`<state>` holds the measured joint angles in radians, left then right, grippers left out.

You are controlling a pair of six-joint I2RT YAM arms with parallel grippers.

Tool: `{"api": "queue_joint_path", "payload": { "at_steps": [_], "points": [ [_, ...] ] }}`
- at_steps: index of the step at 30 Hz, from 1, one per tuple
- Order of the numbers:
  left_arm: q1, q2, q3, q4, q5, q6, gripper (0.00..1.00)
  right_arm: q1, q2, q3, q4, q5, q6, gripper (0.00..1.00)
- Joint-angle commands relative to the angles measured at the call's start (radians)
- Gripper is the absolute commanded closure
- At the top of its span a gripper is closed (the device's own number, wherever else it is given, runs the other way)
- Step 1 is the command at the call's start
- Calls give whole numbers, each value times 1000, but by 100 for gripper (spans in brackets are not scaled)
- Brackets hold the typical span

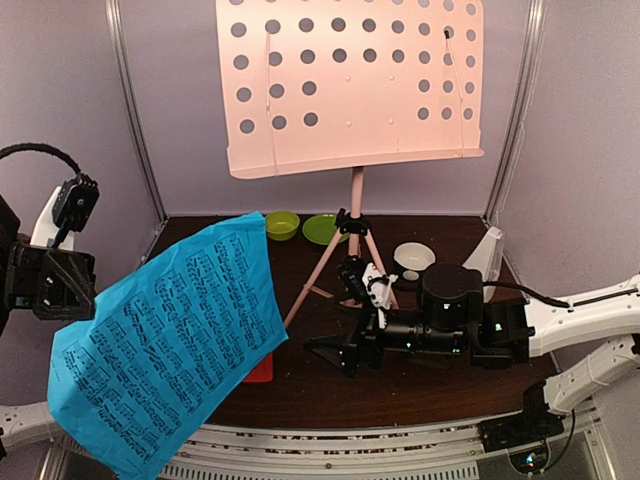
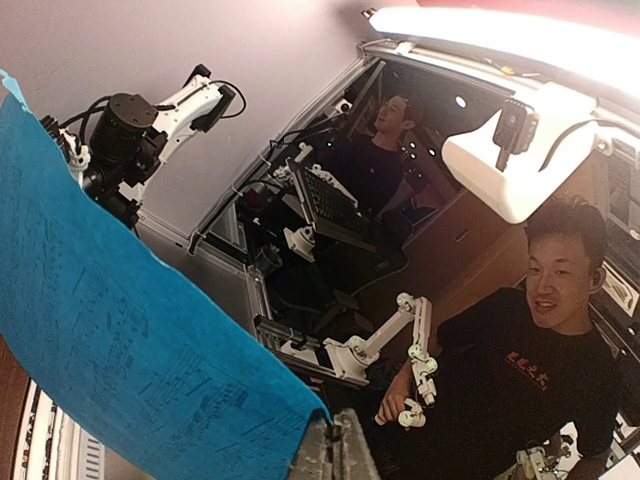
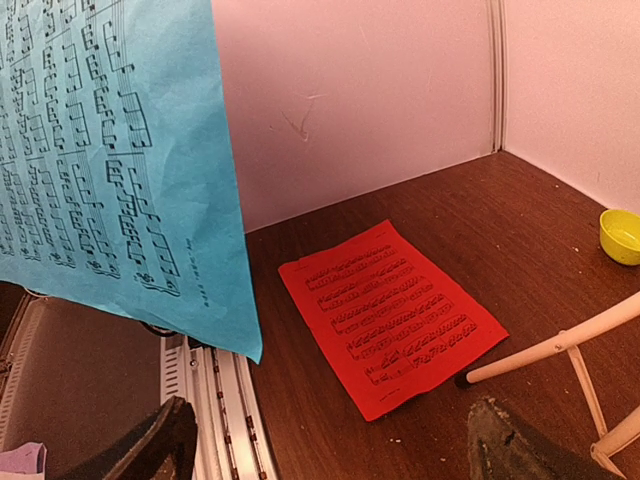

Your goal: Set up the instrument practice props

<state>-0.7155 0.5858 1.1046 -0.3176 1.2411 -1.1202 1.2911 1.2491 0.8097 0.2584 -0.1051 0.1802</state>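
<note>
Left tool (image 2: 328,445) is pressed together on a corner of the blue music sheet (image 1: 170,340), which hangs above the bench's (image 1: 420,385) 9 o'clock edge. Right tool (image 1: 330,355) is spread wide, well above the bench. The red music sheet (image 3: 390,315) lies flat at its 9 o'clock, and the pink music stand (image 1: 350,100) is at its 12.

Colours as I recorded them from my station. The blue music sheet (image 1: 165,340) was bright cyan with rows of black staves. The red music sheet (image 3: 390,315), near the table's (image 3: 520,220) left edge, carried the same black notation. The music stand (image 1: 350,85) was pale pink, its desk dotted with round holes. The bowl (image 1: 282,225) and plate (image 1: 322,229) at the far edge were lime green. The table was dark brown.
</note>
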Motion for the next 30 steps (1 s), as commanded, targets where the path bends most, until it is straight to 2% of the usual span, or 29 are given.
{"api": "queue_joint_path", "payload": {
  "at_steps": [1,11,18,30],
  "points": [
    [-6,-7,-19,72,13,-26,100,6,25,50,31,-37,-13,5],
    [-8,1,-15,97,12,-42,100,6,44,104,5,-61,-56,5],
    [-26,9,-21,97,17,-42,100,3,56,99,59,-84,-39,2],
    [-38,18,-22,80,20,-23,100,-55,52,153,67,-195,-41,0]
  ]
}}
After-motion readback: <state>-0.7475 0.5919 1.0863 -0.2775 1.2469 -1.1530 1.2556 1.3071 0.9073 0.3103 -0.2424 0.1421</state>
